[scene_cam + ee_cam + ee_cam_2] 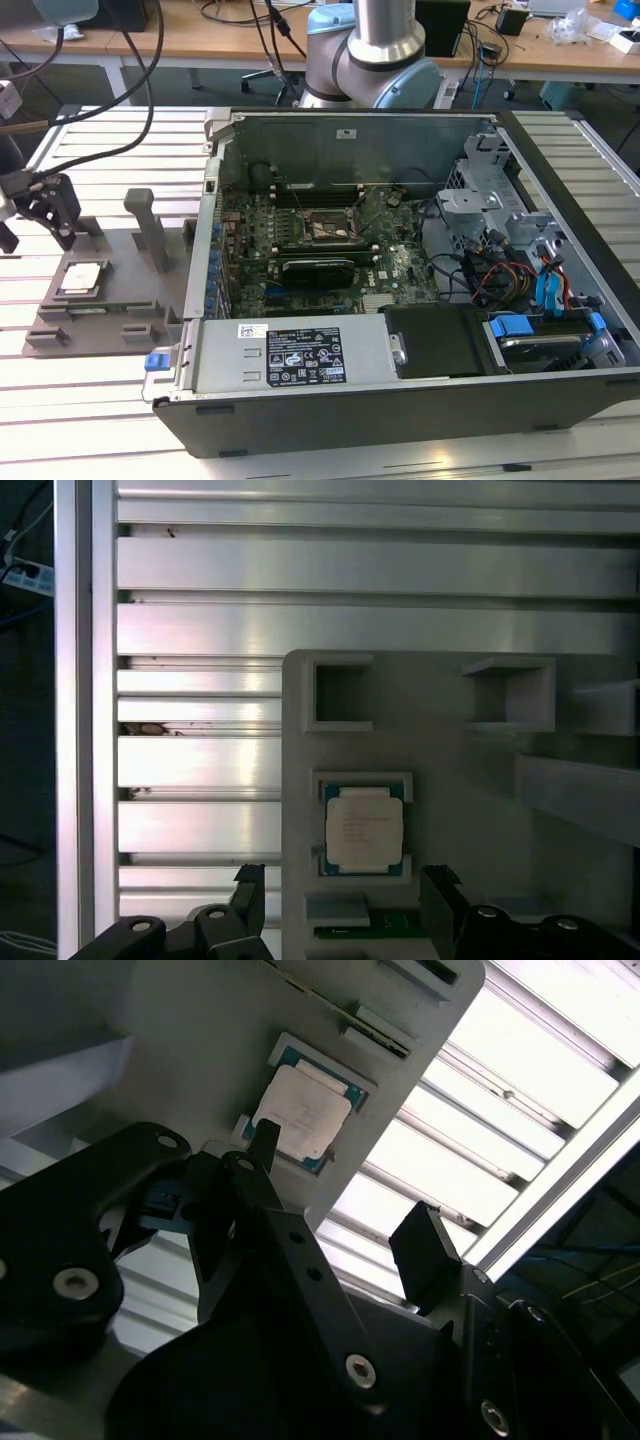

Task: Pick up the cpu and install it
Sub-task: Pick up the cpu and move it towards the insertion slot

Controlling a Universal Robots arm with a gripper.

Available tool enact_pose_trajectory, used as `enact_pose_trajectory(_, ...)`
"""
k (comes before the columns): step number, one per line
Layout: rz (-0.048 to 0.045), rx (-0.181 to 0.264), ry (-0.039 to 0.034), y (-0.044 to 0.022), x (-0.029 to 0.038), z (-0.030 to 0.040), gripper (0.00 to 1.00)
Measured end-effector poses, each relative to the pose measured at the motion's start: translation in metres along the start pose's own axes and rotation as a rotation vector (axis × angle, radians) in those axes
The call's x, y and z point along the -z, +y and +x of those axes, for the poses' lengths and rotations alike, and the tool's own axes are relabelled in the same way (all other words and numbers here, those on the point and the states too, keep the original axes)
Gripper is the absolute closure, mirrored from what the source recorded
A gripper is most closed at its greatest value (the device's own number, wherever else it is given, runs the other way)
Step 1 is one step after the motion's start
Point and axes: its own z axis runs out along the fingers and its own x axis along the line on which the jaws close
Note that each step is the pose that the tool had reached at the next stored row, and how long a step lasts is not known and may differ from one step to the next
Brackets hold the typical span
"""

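Note:
The cpu [82,278] is a small square chip with a silver top. It lies flat in a recess of the grey fixture plate [115,305] at the exterior view's left. My gripper [55,222] hangs just above and behind it, open, with nothing between the fingers. In the first wrist view the cpu [364,827] sits a little beyond the two black fingertips [250,878], roughly centred between them. The second wrist view shows the cpu [300,1113] past my gripper [345,1195]. The dark motherboard socket [325,231] lies inside the open computer case.
The open computer case [300,350] takes up the middle and right of the slatted aluminium table [110,135]. Grey upright posts [150,228] rise from the fixture plate between the cpu and the case wall. The arm's base [370,60] stands behind the case.

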Motion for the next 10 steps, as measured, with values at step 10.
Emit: enact_pose_trajectory(10,0.0,0.0,0.0001,0.0001,-0.0056,0.0002,0.28)
